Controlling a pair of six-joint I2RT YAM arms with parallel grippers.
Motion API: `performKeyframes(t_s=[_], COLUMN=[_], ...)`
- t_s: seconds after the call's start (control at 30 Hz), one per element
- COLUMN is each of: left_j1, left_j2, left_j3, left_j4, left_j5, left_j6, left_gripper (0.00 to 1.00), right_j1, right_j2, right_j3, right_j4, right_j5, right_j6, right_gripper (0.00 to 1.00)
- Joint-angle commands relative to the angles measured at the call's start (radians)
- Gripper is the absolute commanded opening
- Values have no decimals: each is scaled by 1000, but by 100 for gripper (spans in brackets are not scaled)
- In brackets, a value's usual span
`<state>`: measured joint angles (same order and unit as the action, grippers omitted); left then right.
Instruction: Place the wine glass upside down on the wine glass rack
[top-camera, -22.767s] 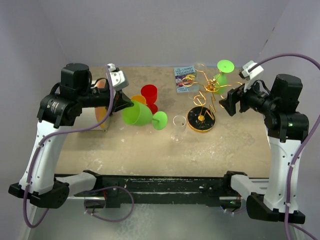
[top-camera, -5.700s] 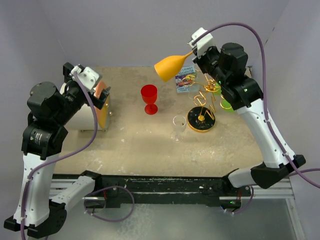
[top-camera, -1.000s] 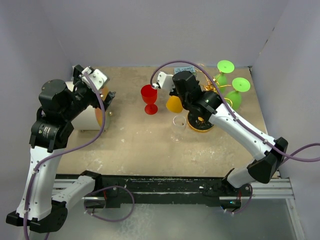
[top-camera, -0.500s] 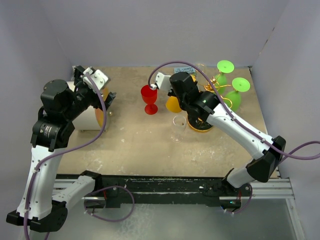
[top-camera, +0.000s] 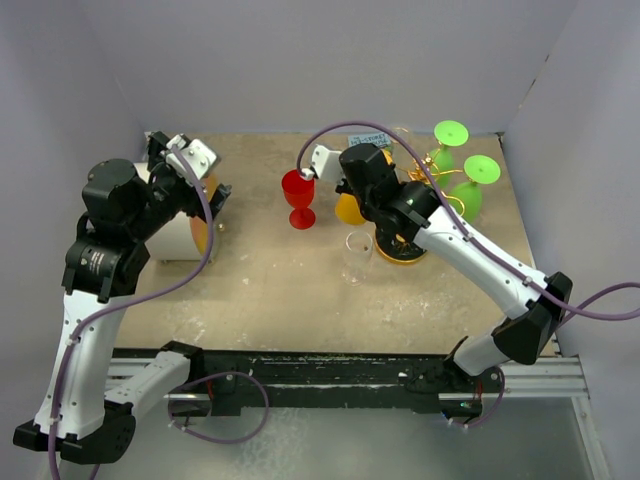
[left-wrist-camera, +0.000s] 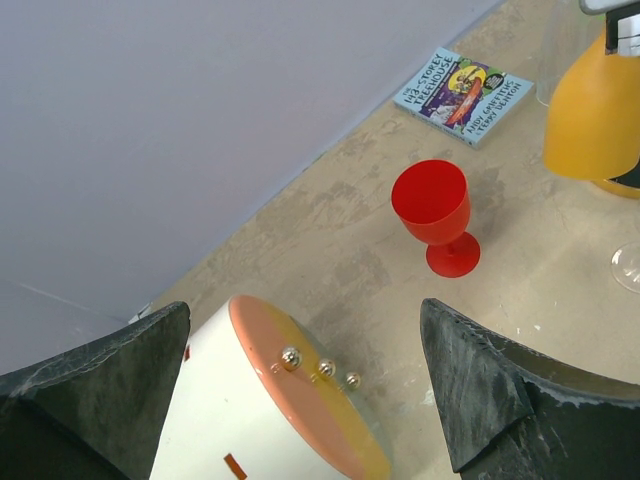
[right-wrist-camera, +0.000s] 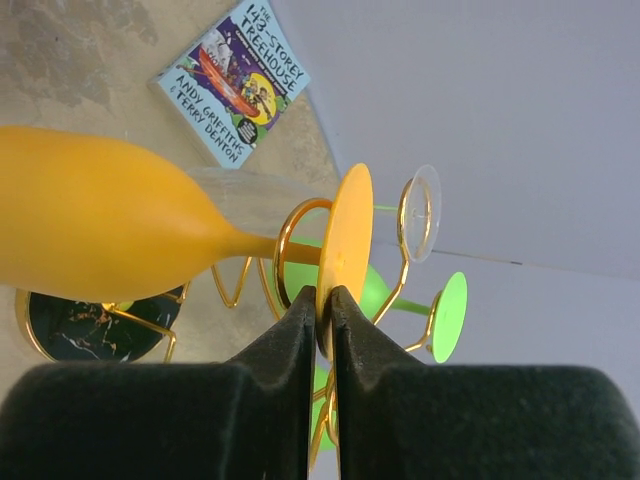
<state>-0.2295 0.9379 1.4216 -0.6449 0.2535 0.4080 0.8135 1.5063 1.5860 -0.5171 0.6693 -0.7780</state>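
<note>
The right tool (right-wrist-camera: 325, 305) is clamped on the foot rim of the orange wine glass (right-wrist-camera: 100, 215). Its opaque teardrop bowl fills the frame's left, and its thin stem crosses a gold loop of the black-based wine glass rack (right-wrist-camera: 70, 320). The left tool (left-wrist-camera: 305, 310) gapes, holding nothing.

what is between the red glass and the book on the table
Nothing. In the left wrist view the table is bare between the red glass and the book.
</note>
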Motion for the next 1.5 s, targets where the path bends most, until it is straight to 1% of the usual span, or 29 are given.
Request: performKeyframes(t_s=[0.0, 0.23, 0.73, 1.07, 1.27, 1.47], left_j1=[7, 7, 7, 7, 7, 7], left_j2=[-4, -6, -1, 3, 10, 16], left_j3=[-7, -13, -14, -13, -14, -20], left_j4=[48, 46, 49, 50, 52, 57], left_j5=[-6, -5, -2, -1, 3, 4], left_j6=[8, 11, 11, 11, 10, 6], left_gripper=[99, 99, 99, 99, 99, 99], right_j1=[7, 7, 8, 7, 7, 8], right_j2=[3, 7, 12, 11, 3, -14], right_j3=[58, 79, 123, 148, 167, 208], right_j4=[-28, -46, -71, -86, -118, -181], right_j5=[-34, -67, -94, -113, -176, -299], right_j6=[46, 73, 104, 119, 148, 192], right_gripper=[12, 14, 22, 25, 27, 29])
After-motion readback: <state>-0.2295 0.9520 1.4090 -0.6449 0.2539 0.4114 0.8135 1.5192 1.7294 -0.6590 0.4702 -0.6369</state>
